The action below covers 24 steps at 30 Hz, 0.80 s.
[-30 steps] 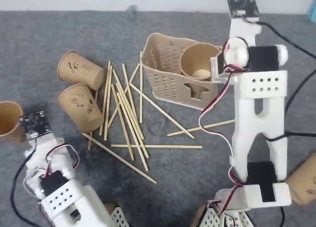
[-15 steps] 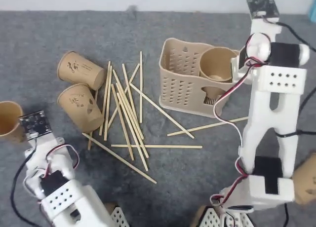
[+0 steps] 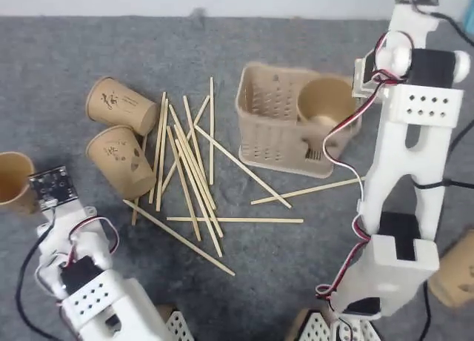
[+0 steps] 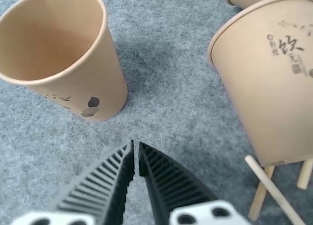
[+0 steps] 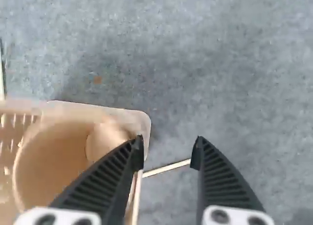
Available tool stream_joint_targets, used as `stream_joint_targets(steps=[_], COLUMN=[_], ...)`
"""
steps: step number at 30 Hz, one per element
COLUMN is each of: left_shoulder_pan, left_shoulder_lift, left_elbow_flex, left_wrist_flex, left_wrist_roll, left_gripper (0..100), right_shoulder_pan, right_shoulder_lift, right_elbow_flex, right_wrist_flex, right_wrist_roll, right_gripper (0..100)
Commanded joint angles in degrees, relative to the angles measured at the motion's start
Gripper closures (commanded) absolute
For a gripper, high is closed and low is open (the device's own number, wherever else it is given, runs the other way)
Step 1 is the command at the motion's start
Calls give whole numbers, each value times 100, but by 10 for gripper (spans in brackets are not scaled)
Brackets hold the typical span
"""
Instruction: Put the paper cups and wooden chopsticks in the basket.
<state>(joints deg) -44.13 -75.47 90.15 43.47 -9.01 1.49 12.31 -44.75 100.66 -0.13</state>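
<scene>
Basket [image 3: 275, 126] stands right of centre, on the far part of the grey carpet [image 3: 74, 52]. 1 seated cup [image 3: 326, 104] is upright in its right end; no chopsticks visible inside.

Right gripper [image 5: 166, 144]: released, jaws spread and holding nothing, hanging over the basket's right end, one jaw at the corner beside the seated cup's rim.

Chopsticks [image 3: 194, 170]: all out, a loose heap on the carpet left of the basket, with single sticks trailing near its front.

Cups out, 4:
- far lying cup [image 3: 122, 104], on its side, left of the heap
- near lying cup [image 3: 122, 161], on its side, touching the heap
- upright cup [image 3: 13, 179], left edge
- right-edge cup [image 3: 453, 270], on its side, near right

Left gripper [image 4: 136, 146]: clenched on nothing, low over the carpet between upright cup and near lying cup.

Judgement: 1 of 5 cups done, sticks not started; an early stage.
</scene>
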Motion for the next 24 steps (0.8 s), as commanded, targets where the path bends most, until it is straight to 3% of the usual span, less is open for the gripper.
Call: stream_joint_targets(steps=[1, 6, 13, 21, 24], left_shoulder_pan=[26, 26, 26, 26, 26], left_shoulder_lift=[-88, -88, -88, -88, -88], left_elbow_flex=[-13, -13, -13, -13, -13], left_wrist_flex=[-149, -149, -149, -149, -149], left_wrist_roll=[-44, -44, -44, -44, -44], left_gripper=[984, 984, 984, 984, 984], right_shoulder_pan=[4, 66, 884, 2774, 3662], right_shoulder_lift=[-470, -901, -2105, -2589, -2580], right_elbow_flex=[-316, 237, 1793, 3437, 3974], right_wrist_flex=[242, 242, 233, 154, -233], right_wrist_roll=[-114, -88, 308, 1952, 2734], right_gripper=[826, 826, 826, 831, 894])
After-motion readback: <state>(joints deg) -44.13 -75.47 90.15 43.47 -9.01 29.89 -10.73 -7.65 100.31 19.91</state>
